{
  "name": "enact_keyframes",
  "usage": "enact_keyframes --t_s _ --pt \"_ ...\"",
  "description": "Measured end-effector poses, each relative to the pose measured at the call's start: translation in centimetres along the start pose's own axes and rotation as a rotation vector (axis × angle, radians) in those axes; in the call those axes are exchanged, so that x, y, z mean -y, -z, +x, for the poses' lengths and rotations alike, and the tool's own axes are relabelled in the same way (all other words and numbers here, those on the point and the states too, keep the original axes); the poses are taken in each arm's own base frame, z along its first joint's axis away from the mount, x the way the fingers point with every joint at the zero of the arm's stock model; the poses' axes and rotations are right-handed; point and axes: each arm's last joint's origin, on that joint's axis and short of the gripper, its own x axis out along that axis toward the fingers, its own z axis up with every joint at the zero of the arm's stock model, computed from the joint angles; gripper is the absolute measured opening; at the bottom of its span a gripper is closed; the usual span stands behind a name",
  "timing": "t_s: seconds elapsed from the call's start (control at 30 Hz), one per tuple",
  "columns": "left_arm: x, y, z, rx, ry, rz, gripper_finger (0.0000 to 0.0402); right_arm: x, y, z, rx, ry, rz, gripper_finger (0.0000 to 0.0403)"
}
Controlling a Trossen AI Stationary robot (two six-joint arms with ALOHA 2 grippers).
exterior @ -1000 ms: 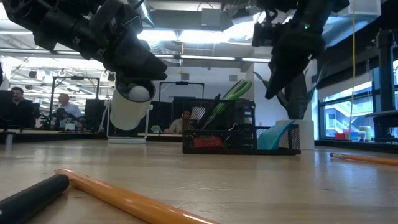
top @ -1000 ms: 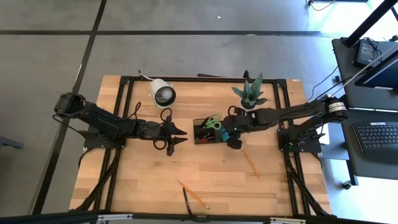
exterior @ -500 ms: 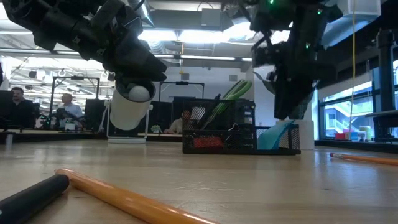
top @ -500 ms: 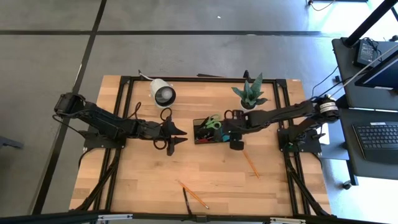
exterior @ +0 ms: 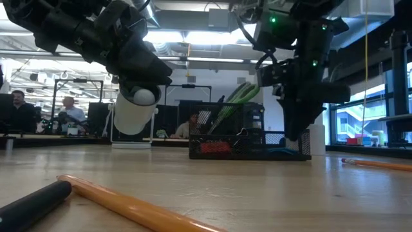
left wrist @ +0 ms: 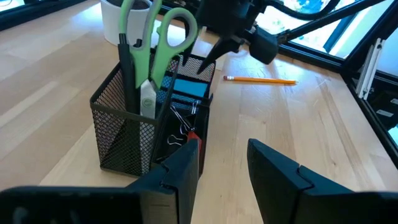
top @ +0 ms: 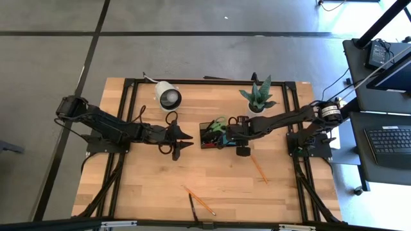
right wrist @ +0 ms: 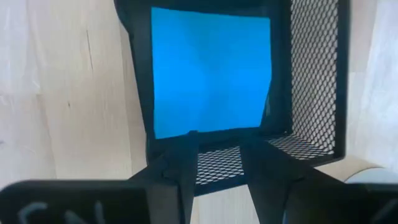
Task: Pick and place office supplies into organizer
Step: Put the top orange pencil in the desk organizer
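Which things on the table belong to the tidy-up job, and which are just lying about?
Part of the job:
organizer
green-handled scissors, in the organizer
blue pad, in the organizer
orange pencil, loose near the right arm
orange pencil and black pen, loose at the front edge

Just lying about:
potted plant
white lamp-like object

Black mesh organizer (left wrist: pixel 134 134) holds upright green scissors (left wrist: pixel 155 43) and flat blue pad (right wrist: pixel 211 71).
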Motion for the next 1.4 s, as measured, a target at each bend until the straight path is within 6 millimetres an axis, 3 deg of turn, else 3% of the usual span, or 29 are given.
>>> enact_keyframes --t_s 0.13,0.3,0.5,0.7,0.83,1.07,1.17,1.4 --pt "0.0 0.0 0.0 0.0 0.0 0.0 0.013 0.1 0.0 -0.5 0.007 0.0 0.031 0.0123" --pt "0.0 0.0 0.0 0.0 0.0 0.0 0.013 0.3 -0.1 -3.5 0.11 -0.011 0.147 0.0123" --pt "0.0 0.0 0.0 0.0 0.0 0.0 0.013 -1.4 1.7 -7.4 0.12 -0.109 0.437 0.0123" --pt "0.0 0.0 0.0 0.0 0.001 0.0 0.013 -3.5 3.4 -9.0 0.073 -0.128 0.493 0.0123" --pt "0.0 0.0 0.0 -0.001 0.001 0.001 0.013 -4.6 4.0 -8.6 0.061 -0.126 0.489 0.0123" --pt "0.0 0.0 0.0 -0.001 0.002 0.001 0.013 -5.1 6.3 -4.8 -0.021 -0.06 0.539 0.0123" --pt "0.0 0.0 0.0 -0.002 0.003 -0.002 0.013 -5.0 6.9 -4.1 -0.023 -0.059 0.548 0.0123" --pt "0.0 0.0 0.0 -0.001 0.003 -0.002 0.013 -5.1 7.1 -2.6 -0.001 -0.13 0.58 0.0123"
